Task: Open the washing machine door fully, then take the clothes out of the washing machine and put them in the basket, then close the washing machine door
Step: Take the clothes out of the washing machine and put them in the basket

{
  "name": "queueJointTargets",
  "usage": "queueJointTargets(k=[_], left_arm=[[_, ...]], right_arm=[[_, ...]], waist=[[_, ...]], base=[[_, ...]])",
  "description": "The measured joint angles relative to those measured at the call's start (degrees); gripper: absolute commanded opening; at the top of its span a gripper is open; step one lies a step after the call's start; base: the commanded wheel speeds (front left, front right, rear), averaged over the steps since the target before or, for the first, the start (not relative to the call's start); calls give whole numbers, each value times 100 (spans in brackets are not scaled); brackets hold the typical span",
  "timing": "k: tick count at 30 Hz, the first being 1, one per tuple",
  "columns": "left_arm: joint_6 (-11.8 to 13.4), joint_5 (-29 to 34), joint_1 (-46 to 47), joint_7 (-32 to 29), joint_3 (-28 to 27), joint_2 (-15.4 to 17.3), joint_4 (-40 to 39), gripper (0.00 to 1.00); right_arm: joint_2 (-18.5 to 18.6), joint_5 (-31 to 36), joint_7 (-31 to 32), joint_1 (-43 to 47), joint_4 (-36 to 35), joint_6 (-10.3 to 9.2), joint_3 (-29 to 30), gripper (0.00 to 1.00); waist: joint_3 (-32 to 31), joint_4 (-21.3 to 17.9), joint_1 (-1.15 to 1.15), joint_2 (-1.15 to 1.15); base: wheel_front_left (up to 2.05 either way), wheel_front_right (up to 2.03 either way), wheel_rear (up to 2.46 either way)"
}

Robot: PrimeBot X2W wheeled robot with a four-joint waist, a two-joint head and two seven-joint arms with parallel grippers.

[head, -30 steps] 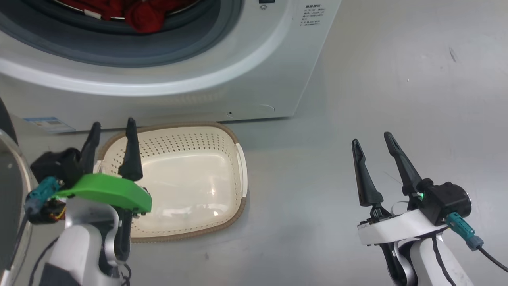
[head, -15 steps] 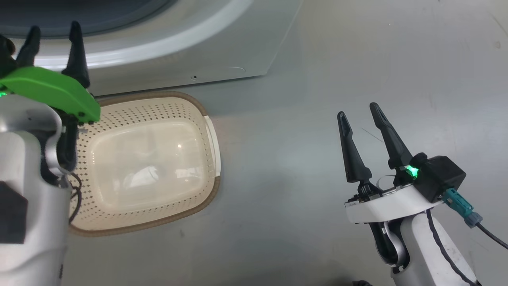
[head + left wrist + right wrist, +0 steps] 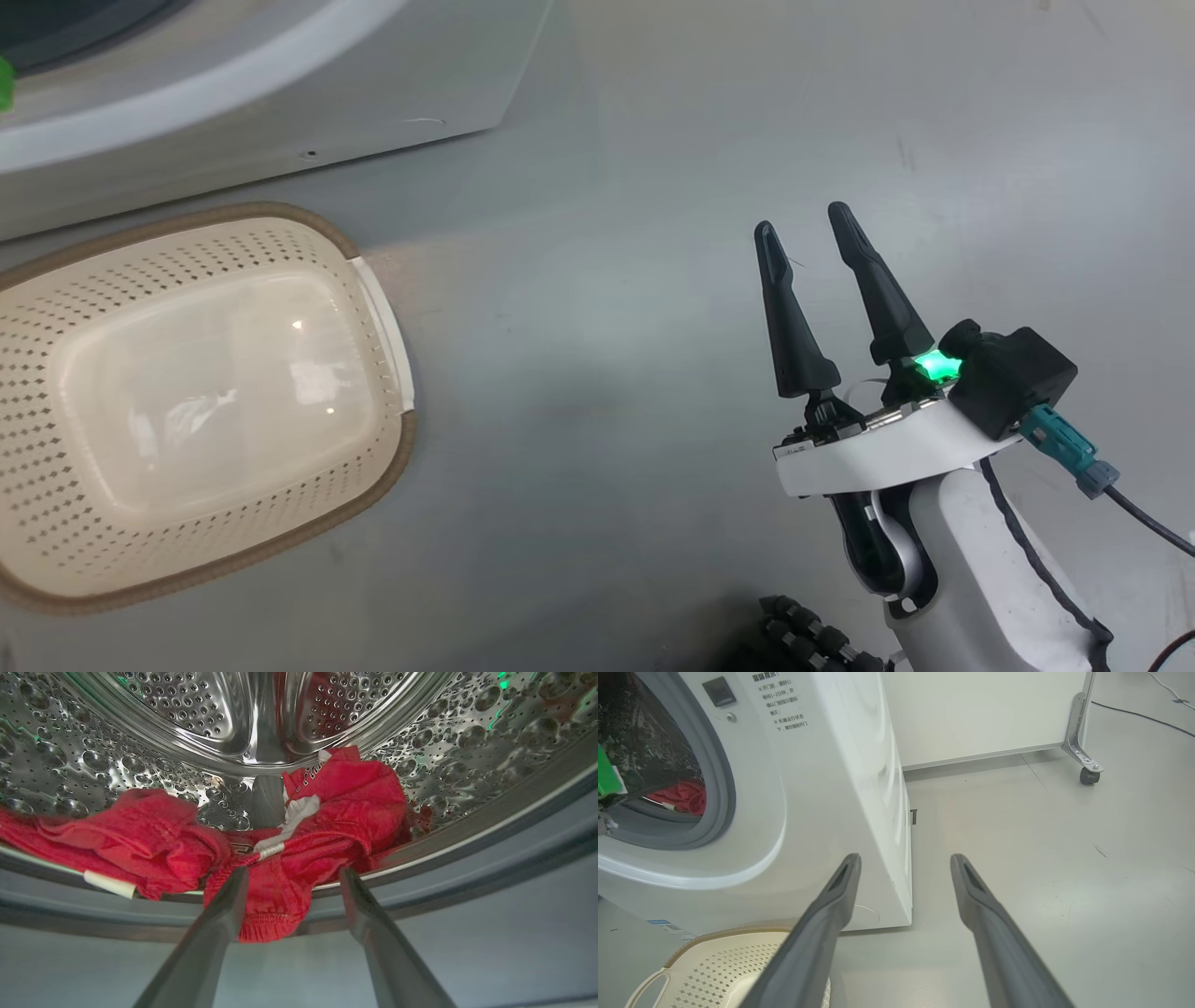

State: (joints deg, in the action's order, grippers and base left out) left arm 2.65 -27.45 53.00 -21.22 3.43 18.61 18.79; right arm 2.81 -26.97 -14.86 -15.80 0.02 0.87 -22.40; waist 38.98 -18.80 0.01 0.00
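While clothes (image 3: 364, 798) lie in the washing machine (image 3: 822, 788), left tool (image 3: 294, 871) released, right tool (image 3: 801, 217) released.

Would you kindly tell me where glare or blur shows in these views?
Head view: glare inside the basket. Left wrist view: left end effector out of focus, drum glinting. Right wrist view: right end effector soft, washing machine sharp.

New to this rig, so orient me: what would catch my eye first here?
The red clothes heaped at the lip of the shiny steel drum, with the left end effector open before them. Next, the cream perforated basket on the grey floor before the washing machine, and the right end effector open above the floor.
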Motion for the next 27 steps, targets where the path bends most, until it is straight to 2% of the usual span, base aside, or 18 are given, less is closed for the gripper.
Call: queueJointTargets(k=[10,17,21,22,23,24,27], left_arm=[[-53,159,564,-199,-68,385,485,100],[-97,266,693,-291,19,474,835,100],[-22,455,698,-413,65,564,1078,100],[27,487,699,-453,62,572,1131,63],[62,508,702,-499,78,577,1190,40],[63,537,712,-527,92,578,1213,0],[66,554,806,-595,145,576,1293,0]], right_arm=[[-10,-171,0,-125,1,-62,-201,100],[-14,-175,0,-172,3,-104,-279,100],[-14,-177,0,-246,2,-113,-296,100],[-14,-177,0,-260,2,-114,-300,100],[-15,-177,0,-266,2,-155,-307,100],[-15,-177,0,-268,3,-157,-314,100],[-14,-177,0,-274,4,-159,-333,100]], waist=[[211,-426,0,0],[277,-498,0,0],[289,-504,0,0],[291,-503,0,0],[293,-502,0,0],[294,-501,0,0],[297,-496,0,0]], base=[[0,0,0],[0,0,0],[0,0,0],[0,0,0],[0,0,0],[0,0,0],[0,0,0]])
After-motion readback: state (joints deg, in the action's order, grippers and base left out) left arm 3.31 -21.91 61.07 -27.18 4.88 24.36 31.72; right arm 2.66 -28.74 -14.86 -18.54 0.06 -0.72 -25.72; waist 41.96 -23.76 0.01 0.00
